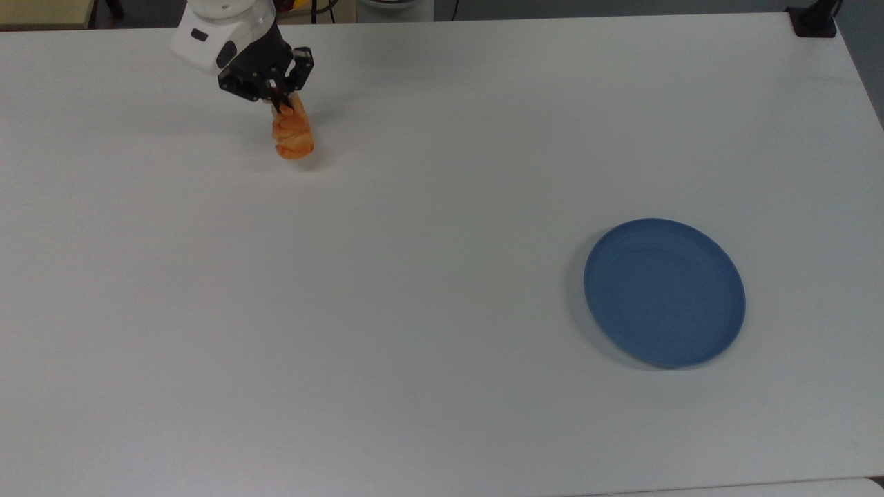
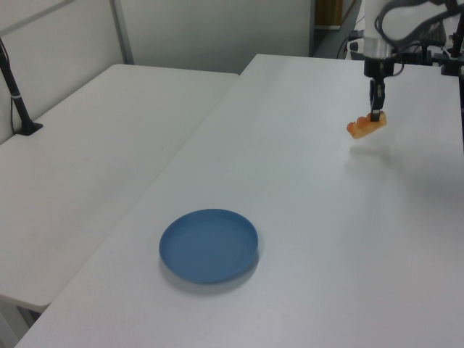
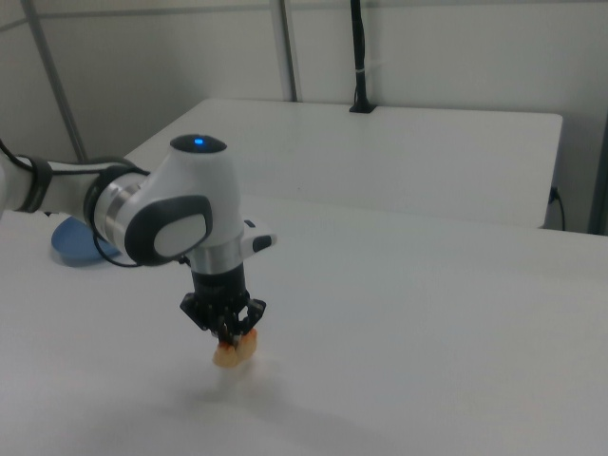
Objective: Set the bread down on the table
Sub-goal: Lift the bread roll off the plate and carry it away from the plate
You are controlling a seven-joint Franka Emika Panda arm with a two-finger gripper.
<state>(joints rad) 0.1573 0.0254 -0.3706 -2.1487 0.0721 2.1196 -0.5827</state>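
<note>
The golden-orange bread (image 1: pixel 293 136) hangs from my gripper (image 1: pixel 279 105), which is shut on its upper end, near the top view's upper left. In the left view the bread (image 2: pixel 365 127) sits just above the white table (image 2: pixel 304 217), with its shadow right under it, held by the gripper (image 2: pixel 375 113). The right view shows the bread (image 3: pixel 234 351) under the gripper (image 3: pixel 226 332), very close to the table (image 3: pixel 380 323). The bread does not touch the surface.
A round blue plate (image 1: pixel 664 291) lies on the table toward the top view's lower right, far from the gripper; it appears as the plate (image 2: pixel 209 245) in the left view. A second white table (image 2: pixel 80 167) stands beside this one.
</note>
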